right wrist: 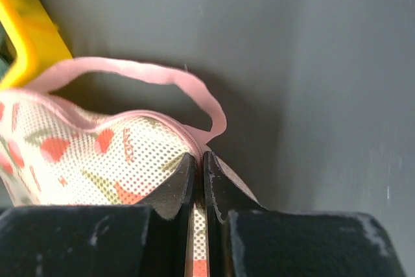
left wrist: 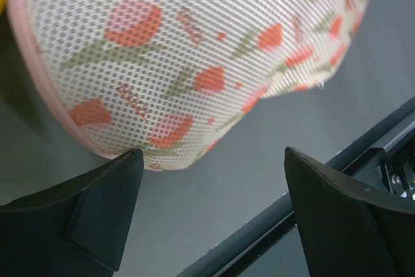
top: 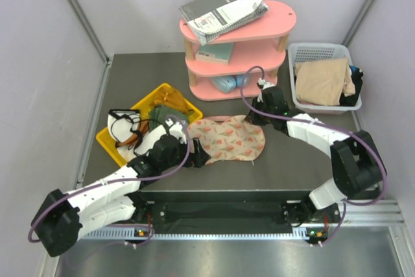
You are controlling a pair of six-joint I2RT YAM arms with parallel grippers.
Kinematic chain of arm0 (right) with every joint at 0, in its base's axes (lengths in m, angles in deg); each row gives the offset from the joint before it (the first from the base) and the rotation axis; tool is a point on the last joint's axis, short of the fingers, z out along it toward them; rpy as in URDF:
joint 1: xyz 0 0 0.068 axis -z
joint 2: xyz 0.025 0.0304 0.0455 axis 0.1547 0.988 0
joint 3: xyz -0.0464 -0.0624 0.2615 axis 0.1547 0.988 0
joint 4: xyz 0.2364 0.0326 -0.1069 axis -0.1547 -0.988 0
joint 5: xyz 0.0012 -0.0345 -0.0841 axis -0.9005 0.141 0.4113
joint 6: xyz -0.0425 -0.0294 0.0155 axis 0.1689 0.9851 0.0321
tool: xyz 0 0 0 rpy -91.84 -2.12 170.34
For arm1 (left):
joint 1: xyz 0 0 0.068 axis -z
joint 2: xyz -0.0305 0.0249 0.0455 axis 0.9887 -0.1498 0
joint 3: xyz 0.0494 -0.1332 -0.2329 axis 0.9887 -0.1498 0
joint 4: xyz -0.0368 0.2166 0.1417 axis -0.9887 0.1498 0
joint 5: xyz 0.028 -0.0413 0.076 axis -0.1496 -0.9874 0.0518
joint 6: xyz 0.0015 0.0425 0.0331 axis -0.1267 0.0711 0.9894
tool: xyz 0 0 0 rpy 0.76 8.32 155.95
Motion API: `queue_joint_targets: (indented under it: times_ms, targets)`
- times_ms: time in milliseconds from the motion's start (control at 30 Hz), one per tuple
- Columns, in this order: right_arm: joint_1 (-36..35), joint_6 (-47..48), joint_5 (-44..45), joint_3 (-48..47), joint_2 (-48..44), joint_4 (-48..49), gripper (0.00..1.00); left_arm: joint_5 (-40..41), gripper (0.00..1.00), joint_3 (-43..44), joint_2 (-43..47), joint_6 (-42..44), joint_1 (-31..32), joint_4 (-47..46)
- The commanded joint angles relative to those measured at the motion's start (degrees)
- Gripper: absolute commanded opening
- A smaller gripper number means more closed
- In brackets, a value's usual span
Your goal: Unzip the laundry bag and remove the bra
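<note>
Centre frame on the dark counter [top: 142, 72]: laundry bag [top: 227, 137], lying flat. Right tool [right wrist: 200, 160] pinched on its pink trim beside loop strap [right wrist: 162, 76]. Left tool [left wrist: 213, 160] spread wide at opposite end. Yellow bin [top: 165, 87] just left.

The laundry bag [top: 227, 137] hides its contents behind the printed mesh. Whatever the right pincer [right wrist: 200, 167] pinches at the seam is buried between its closed fingers. Above the spread left pincer [left wrist: 213, 157], the bag runs out of view.
</note>
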Motion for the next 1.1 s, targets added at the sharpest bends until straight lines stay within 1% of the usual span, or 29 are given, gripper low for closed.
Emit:
queue_joint_targets:
  times_ms: [0,133,167,233,267,333,367,433,467,533,567,600,633,667,700,733,767,833,1067]
  targets:
    - [1.5,3.8,-1.9,-6.3,5.1,5.7,0.00,4.7,0.94,5.3,-0.2,3.8,3.1,2.0]
    - [3.5,4.4,-5.0,-9.5,8.9,6.1,0.03,7.1,0.94,8.5,-2.1,7.3,7.1,3.4]
    - [4.3,4.7,-5.8,-9.9,9.2,6.0,0.11,7.4,0.94,9.3,-3.6,8.7,7.9,3.2]
    - [5.3,4.8,-7.8,-11.0,9.2,5.0,0.33,8.5,0.94,12.0,-5.7,10.5,10.7,2.5]
    - [6.3,5.0,-8.2,-11.1,8.9,4.7,0.51,8.8,0.94,12.9,-8.3,12.9,11.7,1.9]
    - [7.1,4.9,-8.6,-10.6,6.7,3.6,0.62,9.1,0.94,16.4,-11.7,15.8,14.5,0.6]
    - [7.8,5.0,-8.5,-10.3,5.8,3.1,0.67,9.5,0.94,17.6,-15.5,19.1,15.5,-0.9]
    - [8.7,5.0,-8.2,-9.4,2.5,1.1,0.69,10.2,0.94,20.2,-19.5,22.9,18.2,-2.2]
    - [9.8,5.1,-8.1,-9.0,1.3,0.3,0.71,10.3,0.94,22.5,-23.2,26.4,18.9,-2.6]
    - [10.9,5.2,-8.1,-7.5,-2.3,-1.5,0.71,8.5,0.92,24.0,-26.6,29.2,19.7,-5.2]
    - [12.3,5.2,-8.2,-6.8,-3.7,-2.1,0.72,6.4,0.91,24.8,-29.1,32.0,19.8,-6.3]
    - [13.0,5.2,-8.3,-5.4,-6.1,-2.5,0.73,5.8,0.91,24.7,-30.2,33.1,19.9,-7.6]
    - [13.6,5.1,-8.7,-4.6,-7.4,-2.8,0.73,5.4,0.88,24.5,-31.0,34.1,19.9,-10.7]
    - [15.1,5.2,-9.2,-3.9,-8.6,-3.3,0.74,5.0,0.86,24.3,-32.7,36.2,20.0,-11.9]
    - [15.9,5.1,-9.6,-2.8,-10.9,-3.6,0.74,4.1,0.85,24.2,-33.5,37.0,19.9,-13.1]
    - [16.6,5.1,-10.5,-2.4,-12.0,-3.9,0.75,3.9,0.81,24.2,-34.2,37.0,19.9,-13.9]
    - [17.8,5.4,-10.8,-2.1,-12.8,-4.8,0.75,3.5,0.78,24.2,-35.8,39.3,19.9,-15.2]
    - [18.8,5.7,-11.5,-2.0,-15.1,-5.8,0.75,2.2,0.74,24.3,-37.4,40.2,19.9,-16.7]
    - [21.5,6.2,-13.7,-2.3,-18.4,-7.0,0.77,2.5,0.74,25.1,-43.5,41.5,19.9,-19.7]
